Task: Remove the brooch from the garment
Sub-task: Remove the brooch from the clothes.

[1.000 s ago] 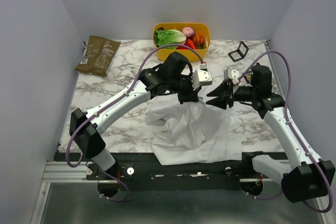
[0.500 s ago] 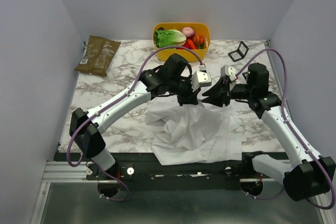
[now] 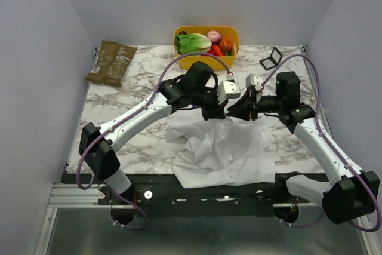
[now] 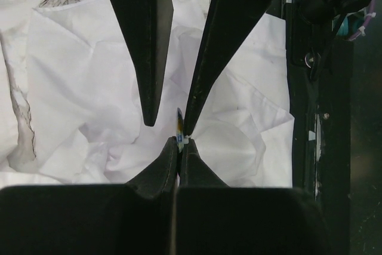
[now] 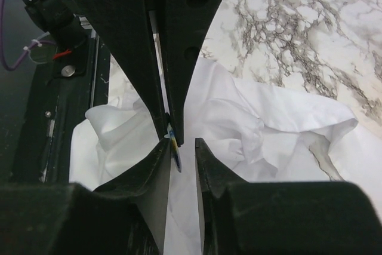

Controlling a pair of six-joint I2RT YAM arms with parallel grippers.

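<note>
Garment (image 3: 221, 153): heaped white on the marble table (image 3: 137, 82) near the front edge, lying below the two grippers. No longer at risk of tearing or puckering under a hard pull, with the brooch already off. Thin and light, left on the table without the brooch (image 4: 179, 128).

Left gripper (image 4: 179, 146): danger of slipping off the brooch under a tug from the other side, dropping cloth and brooch back into the heap. Jaws fully closed, pinching the brooch itself.

Right gripper (image 5: 181, 145): danger of nipping only the brooch's rim and skidding off. Crowded tip to tip against the left fingers, so liable to bump them and knock the pinch loose. Jaws part open with a narrow gap, straddling the brooch, one finger seemingly touching it, nothing gripped yet.

Brooch: small, coloured, seen edge-on, standing up out of the left gripper at the meeting point of both sets of fingertips, above the heap. Fastening hidden. Easy to lose in the wrinkles if dropped.
</note>
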